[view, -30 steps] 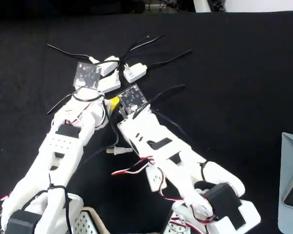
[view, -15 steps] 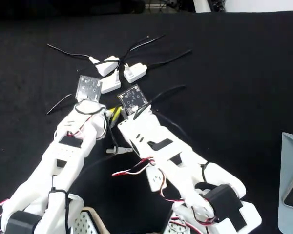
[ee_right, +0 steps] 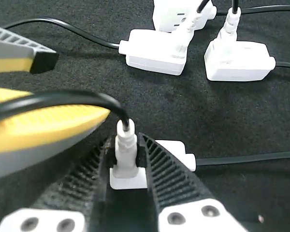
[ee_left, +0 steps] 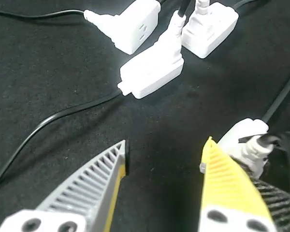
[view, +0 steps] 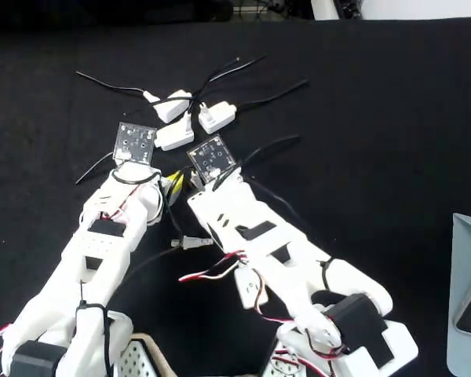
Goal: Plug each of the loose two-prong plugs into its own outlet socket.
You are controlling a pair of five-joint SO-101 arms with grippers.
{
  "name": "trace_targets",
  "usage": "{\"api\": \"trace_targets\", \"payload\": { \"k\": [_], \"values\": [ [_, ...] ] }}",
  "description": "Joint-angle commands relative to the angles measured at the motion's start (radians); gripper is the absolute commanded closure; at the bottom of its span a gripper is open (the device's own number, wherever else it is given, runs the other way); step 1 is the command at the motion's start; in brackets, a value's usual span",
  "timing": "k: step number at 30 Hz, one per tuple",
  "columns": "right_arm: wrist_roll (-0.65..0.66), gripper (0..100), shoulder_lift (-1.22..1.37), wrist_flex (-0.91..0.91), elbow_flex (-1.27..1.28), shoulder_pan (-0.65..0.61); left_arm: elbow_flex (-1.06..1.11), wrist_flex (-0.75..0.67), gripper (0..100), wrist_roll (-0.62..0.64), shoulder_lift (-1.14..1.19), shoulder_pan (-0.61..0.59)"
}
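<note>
The left arm has drawn back from the cluster of sockets, while the right arm stays where it was. The right gripper (ee_right: 124, 141) pinches a white plug (ee_right: 127, 176) between its black fingers, and the plug's black cable arches up and away. A low socket (ee_right: 176, 151) lies touching that plug, its cord running off across the black table (view: 377, 118). I cannot tell whether the prongs sit inside it.

The left gripper (ee_left: 166, 144) hovers just beside them, its grey and yellow fingers spread wide over bare table.

Beyond the grippers lie three more sockets, close together. The nearest socket (ee_left: 152, 72) and the side socket (ee_left: 210, 29) each have a plug pushed into them. The far socket (ee_left: 135, 24) shows open slots with nothing in them.

A loose plug (view: 190, 243) lies on the table between the two arms, well apart from every socket.
</note>
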Motion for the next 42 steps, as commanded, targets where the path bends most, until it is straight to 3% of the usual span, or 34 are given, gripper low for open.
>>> {"api": "trace_targets", "payload": {
  "k": [1,30,42],
  "values": [
    [-0.009,98.7,0.015,0.011,-0.027,0.021,-0.084,-0.011,75,0.081,-0.006,-0.021],
    [-0.08,98.7,0.05,-0.126,0.036,0.008,-0.059,-0.009,75,0.089,-0.009,-0.039],
    [-0.041,98.7,-0.01,0.164,-0.028,0.012,-0.062,-0.009,75,0.089,-0.008,-0.039]
  ]
}}
